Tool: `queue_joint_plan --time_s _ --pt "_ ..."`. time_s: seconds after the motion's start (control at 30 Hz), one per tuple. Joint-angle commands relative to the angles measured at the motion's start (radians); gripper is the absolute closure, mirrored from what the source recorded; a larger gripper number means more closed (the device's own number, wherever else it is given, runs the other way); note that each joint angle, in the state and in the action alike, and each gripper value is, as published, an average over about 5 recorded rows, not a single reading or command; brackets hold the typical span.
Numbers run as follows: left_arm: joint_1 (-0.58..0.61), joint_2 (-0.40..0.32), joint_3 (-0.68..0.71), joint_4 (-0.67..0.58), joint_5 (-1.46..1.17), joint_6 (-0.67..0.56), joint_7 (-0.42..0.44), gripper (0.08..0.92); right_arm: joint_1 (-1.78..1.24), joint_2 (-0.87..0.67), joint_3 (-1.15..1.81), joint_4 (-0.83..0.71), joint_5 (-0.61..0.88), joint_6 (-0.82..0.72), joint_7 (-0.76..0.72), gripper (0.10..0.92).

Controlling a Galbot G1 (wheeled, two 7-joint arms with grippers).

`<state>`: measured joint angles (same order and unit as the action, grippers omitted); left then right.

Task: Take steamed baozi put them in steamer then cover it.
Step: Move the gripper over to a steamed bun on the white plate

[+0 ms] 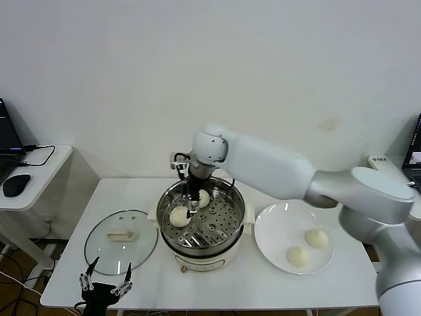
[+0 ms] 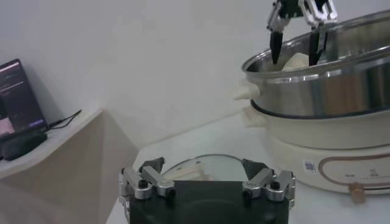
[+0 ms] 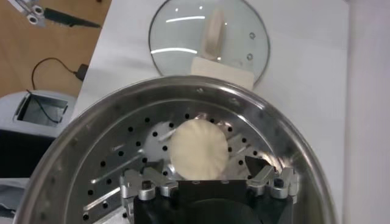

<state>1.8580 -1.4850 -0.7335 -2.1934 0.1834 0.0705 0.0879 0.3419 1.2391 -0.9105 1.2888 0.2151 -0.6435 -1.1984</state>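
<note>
The steamer (image 1: pixel 202 232) stands mid-table with two steamed baozi on its perforated tray, one at the left (image 1: pixel 178 216) and one farther back (image 1: pixel 203 197). My right gripper (image 1: pixel 192 205) reaches down into the pot, open. In the right wrist view its fingers (image 3: pixel 268 176) stand wide on either side of a baozi (image 3: pixel 198 149), which lies on the tray with a gap at each side. Two more baozi (image 1: pixel 316 237) (image 1: pixel 297 256) rest on the white plate (image 1: pixel 270 227). The cover (image 1: pixel 121 241) lies flat to the left of the pot. My left gripper (image 1: pixel 105 282) waits open at the table's front edge.
A side table (image 1: pixel 46 168) with a mouse (image 1: pixel 16 185) and a laptop stands to the left, off the white table. From the left wrist, the pot's steel wall (image 2: pixel 329 91) rises to one side and the glass lid (image 2: pixel 201 165) lies just ahead.
</note>
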Motion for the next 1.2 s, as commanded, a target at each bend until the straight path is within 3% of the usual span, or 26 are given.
queue_joint_plan --time_s 0.03,0.27,0.47,0.77,1.2 --pt "0.006 0.000 0.000 -0.008 0.000 0.001 0.002 0.177 0.037 -0.275 0.051 0.230 0.010 0.034 -0.065 0.203" --pt "0.014 0.003 0.001 0.001 0.000 0.001 0.001 0.177 0.021 -0.558 0.109 0.368 -0.007 0.090 -0.129 0.203" --pt "0.006 0.007 0.003 0.010 -0.001 0.002 0.004 0.177 -0.042 -0.687 0.083 0.390 -0.124 0.119 -0.150 0.203" --pt "0.008 0.000 0.005 0.030 0.002 0.002 0.005 0.177 -0.245 -0.688 0.081 0.340 -0.295 0.142 -0.148 0.203" --pt "0.001 -0.008 -0.007 0.052 0.006 0.003 0.007 0.177 -0.403 -0.649 0.116 0.249 -0.319 0.129 -0.132 0.203"
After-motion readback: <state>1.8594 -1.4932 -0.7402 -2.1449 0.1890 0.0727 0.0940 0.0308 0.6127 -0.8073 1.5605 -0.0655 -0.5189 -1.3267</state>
